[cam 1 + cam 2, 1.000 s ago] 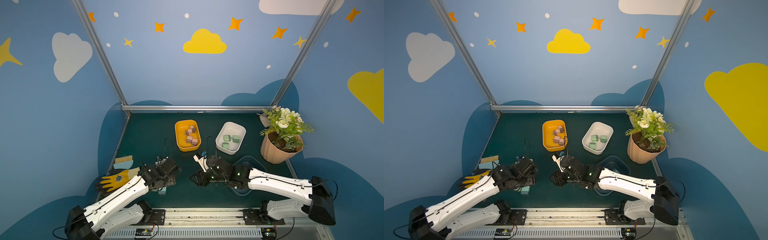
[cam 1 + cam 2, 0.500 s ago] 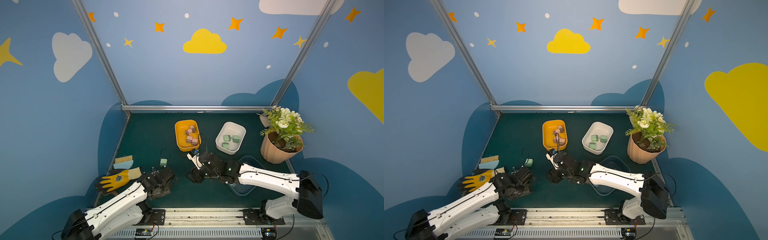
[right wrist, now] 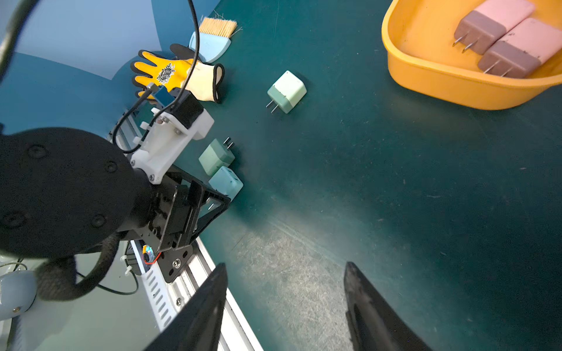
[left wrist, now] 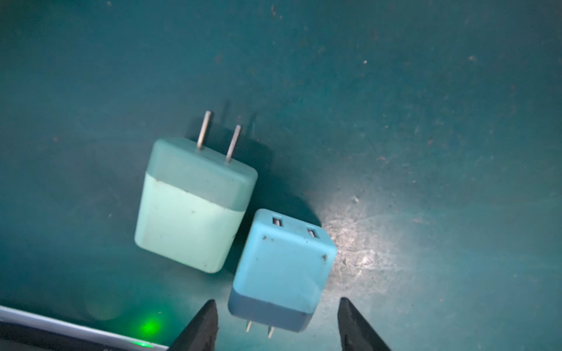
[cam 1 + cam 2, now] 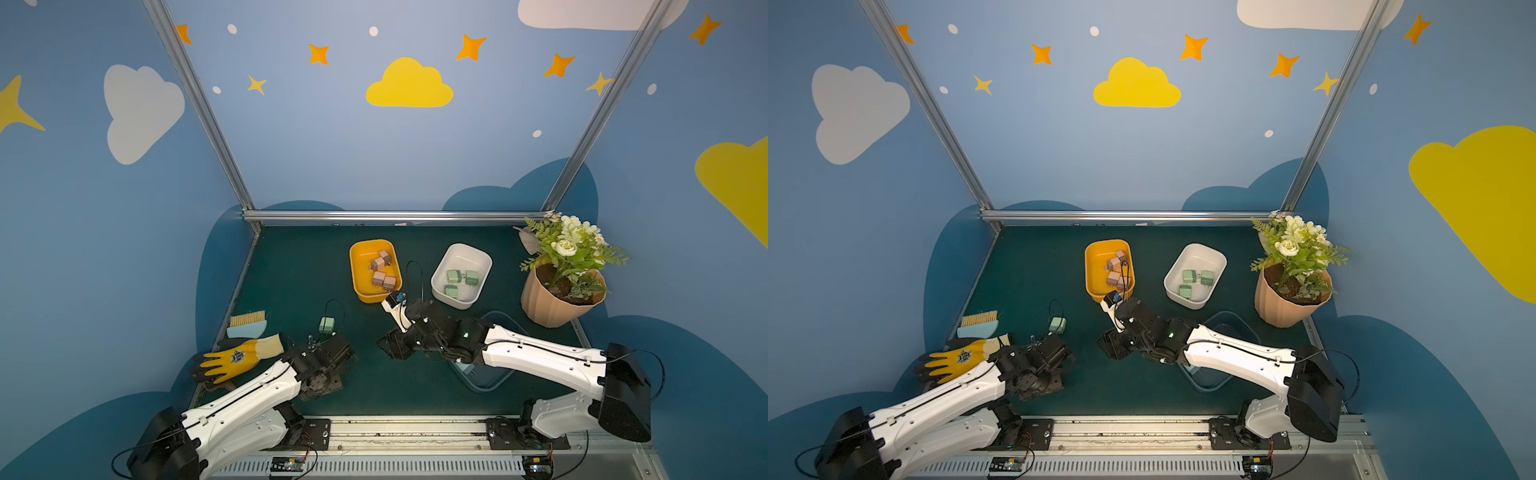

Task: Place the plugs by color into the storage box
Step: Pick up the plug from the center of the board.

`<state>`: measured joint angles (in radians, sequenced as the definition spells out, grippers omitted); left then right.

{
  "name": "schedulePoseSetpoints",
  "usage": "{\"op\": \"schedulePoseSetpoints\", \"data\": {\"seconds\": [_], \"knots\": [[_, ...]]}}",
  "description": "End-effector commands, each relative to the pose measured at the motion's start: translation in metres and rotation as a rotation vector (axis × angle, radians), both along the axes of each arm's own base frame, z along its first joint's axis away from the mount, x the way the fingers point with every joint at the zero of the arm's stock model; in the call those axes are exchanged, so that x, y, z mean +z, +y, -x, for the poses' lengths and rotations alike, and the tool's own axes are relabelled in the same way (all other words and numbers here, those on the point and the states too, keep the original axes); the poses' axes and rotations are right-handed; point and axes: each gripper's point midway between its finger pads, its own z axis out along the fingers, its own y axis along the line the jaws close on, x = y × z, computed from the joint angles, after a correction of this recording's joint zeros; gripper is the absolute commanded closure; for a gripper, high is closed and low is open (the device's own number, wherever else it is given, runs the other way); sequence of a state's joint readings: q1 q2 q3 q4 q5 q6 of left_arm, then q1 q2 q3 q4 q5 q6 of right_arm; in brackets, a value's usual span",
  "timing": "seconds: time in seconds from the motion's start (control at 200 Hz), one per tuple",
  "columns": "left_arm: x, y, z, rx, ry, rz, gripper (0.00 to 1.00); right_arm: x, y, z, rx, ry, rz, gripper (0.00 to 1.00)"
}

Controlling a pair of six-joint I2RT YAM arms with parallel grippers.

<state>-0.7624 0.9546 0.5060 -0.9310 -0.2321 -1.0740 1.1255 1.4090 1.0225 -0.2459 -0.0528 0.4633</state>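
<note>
Dark green mat (image 5: 291, 270) (scuffed), blue cloud-painted walls (image 5: 332, 145); left hand (image 4: 276, 301) spread astride teal plug (image 4: 282, 264); right hand (image 3: 286, 264) spread, empty.

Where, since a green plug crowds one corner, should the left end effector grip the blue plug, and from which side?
Probably grip the blue plug across its flat sides at the darker prong end, approaching from that end; the green plug crowds only its port-end corner.

A pale green plug (image 3: 286, 91) lies between glove (image 3: 179, 74) and yellow tub (image 3: 441, 82).
</note>
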Motion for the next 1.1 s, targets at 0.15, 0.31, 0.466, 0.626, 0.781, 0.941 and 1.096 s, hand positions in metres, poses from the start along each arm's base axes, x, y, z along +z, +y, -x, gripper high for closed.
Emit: {"op": "schedulePoseSetpoints", "data": {"seconds": [0.15,0.31,0.466,0.626,0.781,0.941,1.096], "knots": [[-0.005,0.0,-0.003,-0.028,0.012,-0.032,0.4,0.011,0.01,0.015,0.112,0.04,-0.091,0.38],[-0.01,-0.003,-0.007,-0.034,0.011,-0.04,0.42,0.015,0.02,0.034,0.227,0.094,-0.194,0.39],[-0.011,-0.004,-0.01,-0.069,0.018,-0.06,0.42,0.03,0.034,0.069,0.459,0.13,-0.313,0.39],[-0.016,0.0,-0.007,-0.061,0.026,-0.07,0.45,0.03,0.03,0.073,0.457,0.111,-0.309,0.39],[-0.021,-0.001,-0.005,-0.059,0.022,-0.053,0.49,0.028,0.021,0.068,0.41,0.076,-0.298,0.39],[-0.023,-0.002,-0.004,-0.064,0.016,-0.038,0.56,0.024,0.017,0.066,0.388,0.066,-0.281,0.39],[-0.021,0.0,-0.002,-0.058,0.016,-0.034,0.6,0.024,0.018,0.064,0.379,0.065,-0.278,0.39]]}}
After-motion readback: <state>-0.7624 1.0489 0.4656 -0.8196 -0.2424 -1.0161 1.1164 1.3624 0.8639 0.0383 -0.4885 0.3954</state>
